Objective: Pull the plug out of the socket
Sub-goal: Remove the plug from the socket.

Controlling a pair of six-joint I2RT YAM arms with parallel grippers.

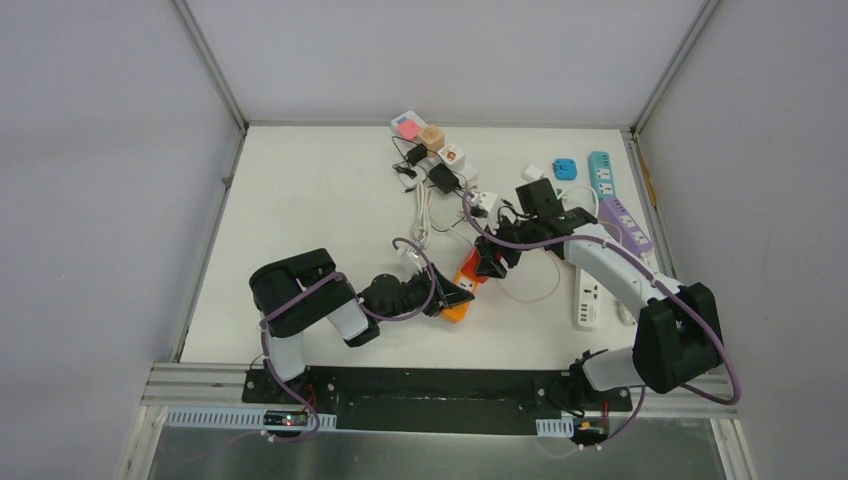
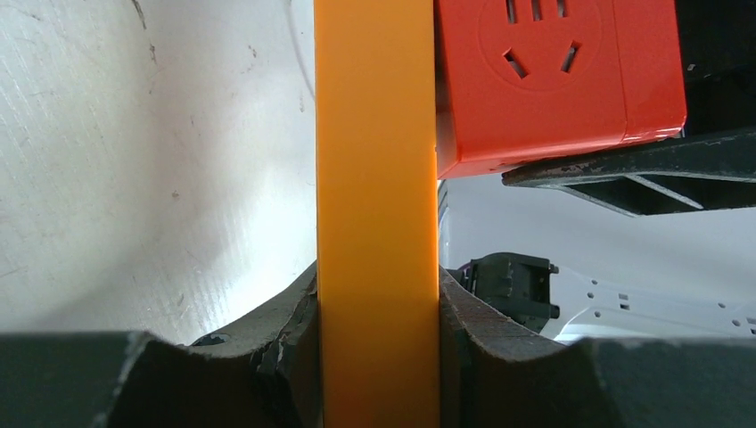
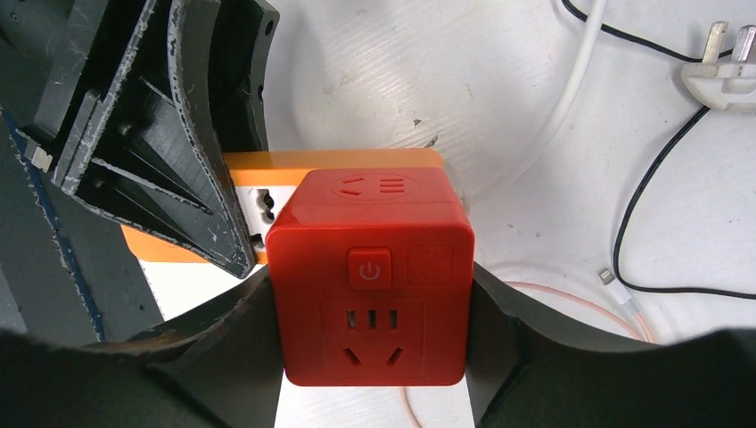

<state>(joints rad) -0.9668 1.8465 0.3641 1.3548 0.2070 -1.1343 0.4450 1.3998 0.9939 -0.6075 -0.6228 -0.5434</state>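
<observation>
trouble first: both grips are on smooth plastic. the left gripper (image 2: 377, 308) has its jaws drawn in narrow on the orange strip (image 2: 377, 178), pads pressed to both flat sides. the right gripper (image 3: 370, 308) has its jaws spread wide around the red cube (image 3: 370, 285), the plug i want off, and touches it at three and nine o'clock in its own view. if i pull at an angle to the pins, i think the cube could bind and drag the strip through the left pads. the cube could also slip out of the right ones, since they only catch its lower half. a sudden release could swing either arm into the loose gear nearby.

from above, the pair sits near six o'clock of the table (image 1: 300, 200). the left gripper comes in from nine o'clock, the right from two. the cube looks seated against the strip's face; i cannot tell whether the pins have started out.

containers: i see none here. the white power strip (image 1: 587, 295), the cables (image 1: 420, 215) and the small adapters (image 1: 432, 140) at twelve o'clock all lie straight on the table. a white plug (image 3: 722, 76) lies at two o'clock of the right wrist view.
</observation>
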